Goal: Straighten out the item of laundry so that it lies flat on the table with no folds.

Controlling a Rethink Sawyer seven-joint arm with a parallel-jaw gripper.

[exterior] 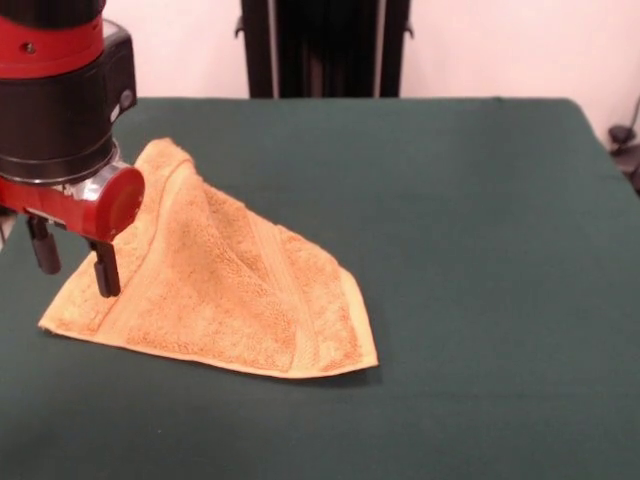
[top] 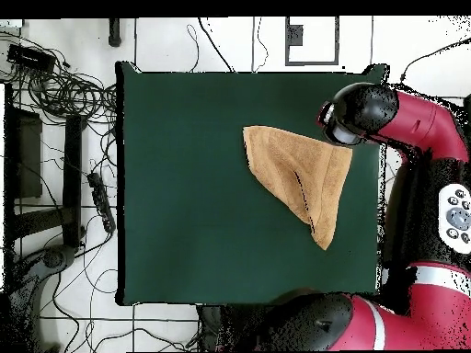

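The orange-tan washcloth [exterior: 215, 290] lies folded into a rough triangle on the dark green table [exterior: 470, 260], with a raised ridge running through its middle. From above, the washcloth [top: 299, 175] sits near the table's [top: 202, 202] right edge, and a fold line crosses it. My gripper [exterior: 72, 262] hangs at the washcloth's left corner, its two black fingers [exterior: 106, 268] apart and nothing between them. One finger stands in front of the cloth's left part; the other is just off its edge. In the overhead view the arm's head [top: 354, 115] covers the gripper.
The red and black arm [top: 414, 184] runs along the table's right side in the overhead view. Cables and a power strip [top: 97, 198] lie on the floor to the left of the table. A black stand [exterior: 325, 48] rises behind the far table edge.
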